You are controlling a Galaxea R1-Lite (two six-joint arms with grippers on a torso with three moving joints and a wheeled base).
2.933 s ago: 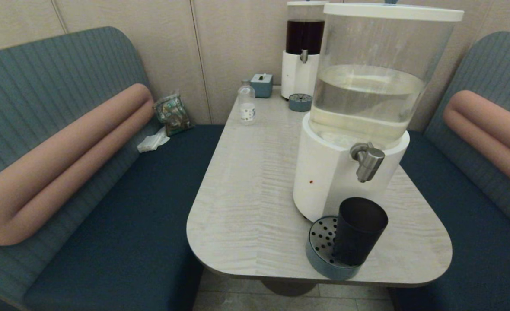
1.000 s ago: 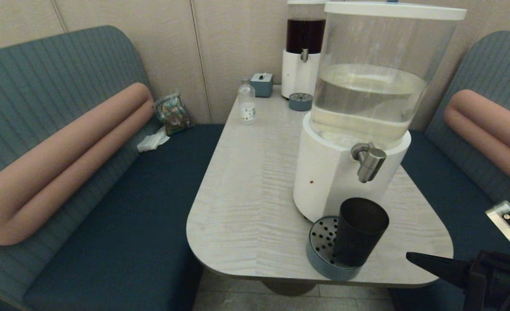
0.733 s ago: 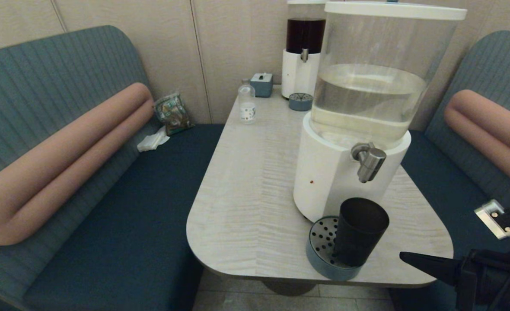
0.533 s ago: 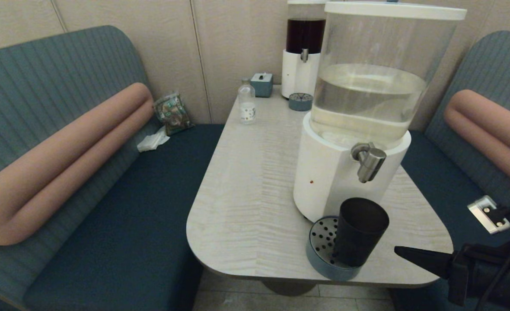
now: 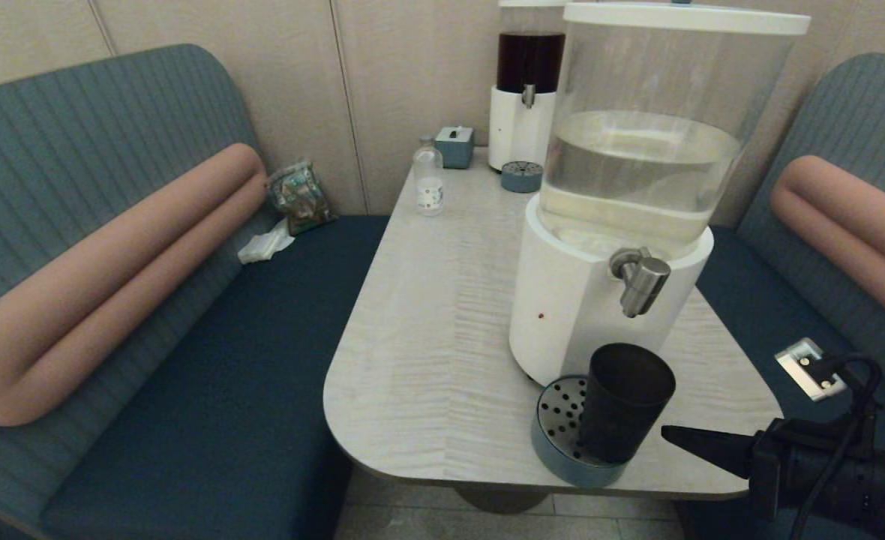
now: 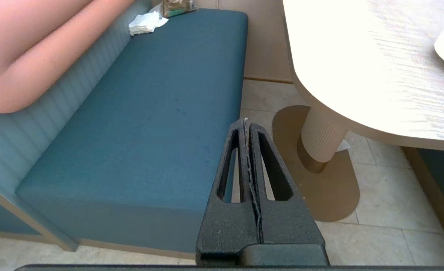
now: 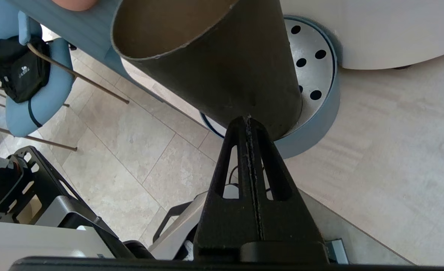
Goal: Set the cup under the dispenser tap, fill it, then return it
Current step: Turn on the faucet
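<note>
The dark cup (image 5: 625, 401) (image 7: 210, 60) stands on the round blue drip tray (image 5: 559, 431) (image 7: 320, 109) at the table's front, directly below the silver dispenser tap (image 5: 640, 280) of the big clear-tank dispenser (image 5: 637, 180). My right gripper (image 5: 667, 433) (image 7: 247, 119) is shut with nothing in it, its tip just to the right of the cup's lower side, a small gap from it. My left gripper (image 6: 244, 122) is shut and empty, parked low over the floor beside the left bench, out of the head view.
The table (image 5: 442, 330) also carries a small clear bottle (image 5: 428, 180), a blue box (image 5: 454, 146) and the dark-liquid dispenser (image 5: 525, 90) with its own tray (image 5: 521, 178) at the back. Benches flank both sides. The table's pedestal (image 6: 321, 139) stands near my left gripper.
My right arm has come in from the lower right and moved left toward the cup, fingers staying shut. The cup and dispenser have not moved.
</note>
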